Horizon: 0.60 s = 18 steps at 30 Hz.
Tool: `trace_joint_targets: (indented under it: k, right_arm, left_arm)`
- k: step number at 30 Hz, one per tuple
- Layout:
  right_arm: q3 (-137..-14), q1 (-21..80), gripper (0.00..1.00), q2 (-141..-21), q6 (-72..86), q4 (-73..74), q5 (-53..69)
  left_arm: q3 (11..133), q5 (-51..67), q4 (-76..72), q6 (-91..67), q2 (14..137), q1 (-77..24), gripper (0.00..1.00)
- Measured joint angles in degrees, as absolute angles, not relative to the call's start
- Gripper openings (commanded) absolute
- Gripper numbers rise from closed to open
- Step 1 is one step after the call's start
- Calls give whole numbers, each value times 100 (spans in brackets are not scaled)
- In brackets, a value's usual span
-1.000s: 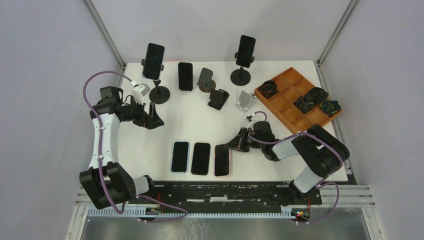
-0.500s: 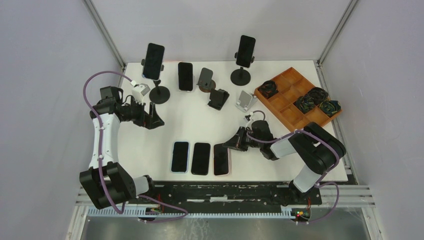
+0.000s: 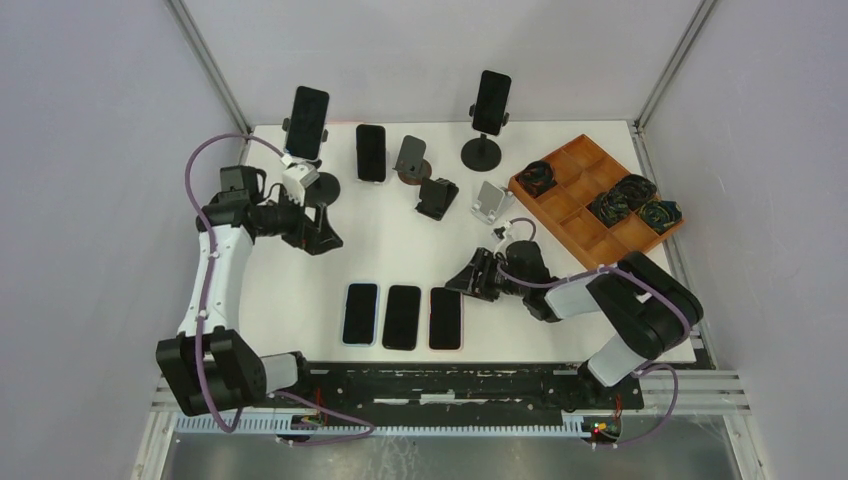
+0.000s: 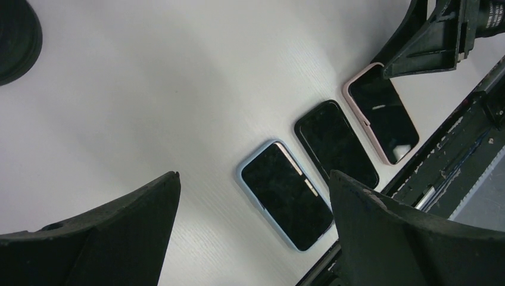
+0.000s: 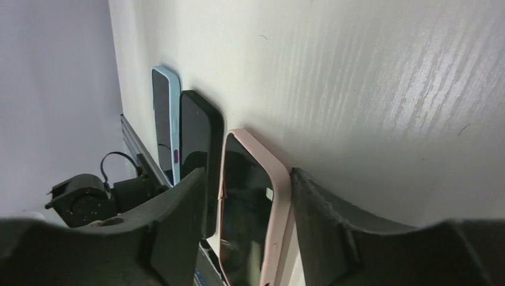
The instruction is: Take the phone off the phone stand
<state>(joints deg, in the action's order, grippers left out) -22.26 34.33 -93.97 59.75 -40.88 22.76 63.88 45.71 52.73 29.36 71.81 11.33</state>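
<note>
Two phones stand upright in tall holders at the far side of the surface [image 3: 390, 245]. One phone [image 3: 308, 120] sits in the phone stand [image 3: 320, 188] at 11 o'clock, and a second phone [image 3: 490, 100] sits on its own stand [image 3: 481, 153] near 12 o'clock. Three more lie flat in a row at 6 o'clock: a blue-cased phone [image 3: 361, 313], a black phone [image 3: 402, 316] and a pink-cased phone [image 3: 445, 318].

The left jaws are spread wide and hold nothing. They hover high, just at 5 o'clock of the 11 o'clock stand's round base, and in the wrist view we see both fingers [image 4: 89, 238] well apart over bare white. The right jaws are also spread and empty, with the fingers [image 5: 178, 238] on either side of the far end of the pink-cased phone. We cannot tell whether they touch it.

We take the 11 o'clock phone as the likely next one, since the left jaws are nearest.

We expect it to handle as a stiff, flat slab, fairly dense, with a smooth glass face that slips and would not forgive a drop. We would take it across its long side edges, above the cradle, and draw it upward. The stand looks top-heavy on a thin post, so a sideways tug may tip it.
</note>
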Motion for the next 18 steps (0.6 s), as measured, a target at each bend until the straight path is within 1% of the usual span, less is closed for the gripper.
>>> trace_joint_targets:
  k: [3, 5, 7, 12, 15, 18]
  right_arm:
    - [-2228, 3437, 80, -9028, 5627, -3726, 2112]
    - [-2292, 3439, 87, -8696, 5312, -3310, 1927]
    - [-2405, 3437, 91, -8383, 4995, -2851, 1730]
    - [-2663, 3433, 93, -7513, 4239, -1927, 1225]
    - [-2705, 3433, 94, -7061, 3940, -1619, 996]
    - [-2707, 3433, 95, -6775, 3736, -1406, 847]
  left_arm:
    - [6405, 4357, 5026, 2768, 7242, 766, 100]
    - [6545, 4121, 4869, 2606, 7459, 469, 100]
    - [6744, 3824, 4661, 2453, 7754, 154, 100]
    - [7655, 2871, 4141, 2005, 8665, -596, 100]
    - [8462, 2296, 3813, 1839, 9295, -904, 100]
    - [8862, 1765, 3459, 1684, 9692, -1149, 100]
